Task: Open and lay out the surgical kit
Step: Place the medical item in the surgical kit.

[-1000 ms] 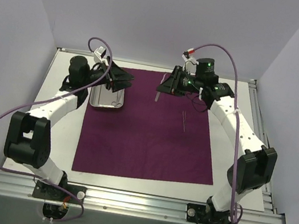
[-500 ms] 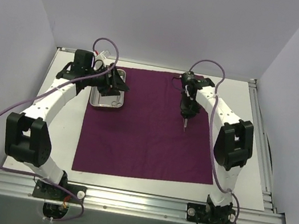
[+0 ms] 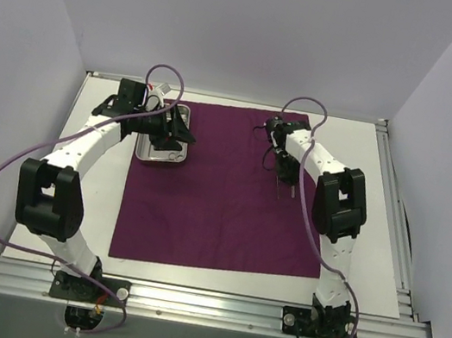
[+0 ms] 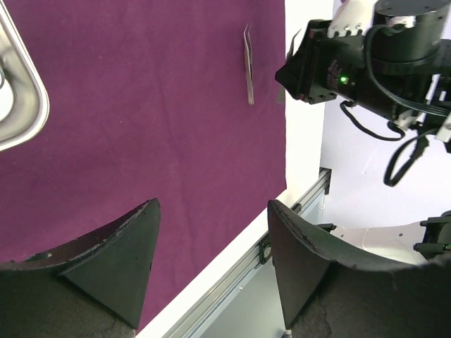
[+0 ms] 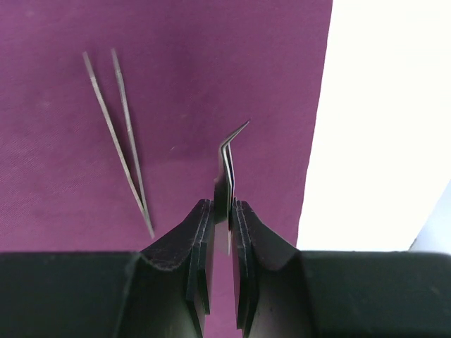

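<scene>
right wrist view: saw the right gripper (image 5: 223,205) pinched closed on bent-tip tweezers (image 5: 227,151), low centre, over the purple cloth (image 5: 56,197) near its right edge; straight tweezers (image 5: 144,210) flat on the cloth upper left. left wrist view: saw the left gripper (image 4: 213,211) spread wide, holding nothing, steel tray (image 4: 39,98) at upper left, resting on the cloth
</scene>
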### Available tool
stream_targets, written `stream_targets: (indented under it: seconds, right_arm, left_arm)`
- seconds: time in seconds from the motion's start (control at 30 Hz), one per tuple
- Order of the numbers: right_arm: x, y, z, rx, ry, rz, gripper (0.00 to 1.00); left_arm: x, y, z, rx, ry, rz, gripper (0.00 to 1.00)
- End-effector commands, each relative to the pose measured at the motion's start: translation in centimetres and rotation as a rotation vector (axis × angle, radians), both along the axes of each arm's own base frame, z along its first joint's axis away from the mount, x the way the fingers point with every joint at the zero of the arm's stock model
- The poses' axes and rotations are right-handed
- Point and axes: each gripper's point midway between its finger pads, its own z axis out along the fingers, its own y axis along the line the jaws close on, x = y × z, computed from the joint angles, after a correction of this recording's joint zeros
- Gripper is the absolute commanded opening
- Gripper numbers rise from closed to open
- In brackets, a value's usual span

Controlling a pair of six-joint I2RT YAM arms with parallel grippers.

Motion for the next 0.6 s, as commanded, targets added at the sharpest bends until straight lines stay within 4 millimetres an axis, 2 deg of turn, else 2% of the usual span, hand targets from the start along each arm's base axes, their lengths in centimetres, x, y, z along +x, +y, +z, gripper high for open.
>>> stream_targets:
  seconds: [0.0,0.2,0.37,0.4,0.47,0.5,0.53,0.57]
  right_arm:
    - [0.0,-1.9,0.9,-0.098,0.013,-0.002,0.0]
    - [0.5,-2.1,-0.5,-0.119,0.046,0.01,0.0]
    - [0.8,-2.2,-0.5,-0.117,0.05,0.01,0.0]
    - [1.1,-2.1,0.8,-0.107,0.01,0.009,0.0]
    - [1.8,-0.8,2.1,-0.019,-0.031,0.054,0.0]
    - [2.0,-0.1,3.8,0.034,-0.067,0.074,0.0]
    - [2.0,0.6,4.3,0.078,-0.067,0.099,0.0]
    - [1.6,2.2,4.6,0.17,-0.047,0.158,0.0]
  left_arm:
    - [0.8,-0.1,1.9,-0.01,-0.062,-0.024,0.71]
    - [1.4,-0.3,2.1,-0.017,-0.064,-0.028,0.71]
    - [1.7,-0.4,2.2,-0.024,-0.063,-0.024,0.71]
    - [1.8,-0.4,2.2,-0.021,-0.065,-0.022,0.71]
    - [1.9,-0.5,2.3,-0.024,-0.079,-0.036,0.71]
    - [2.0,-0.8,2.8,-0.036,-0.1,-0.055,0.71]
    - [1.9,-1.0,3.1,-0.042,-0.109,-0.066,0.71]
    - [2.0,-1.1,3.2,-0.048,-0.124,-0.079,0.7]
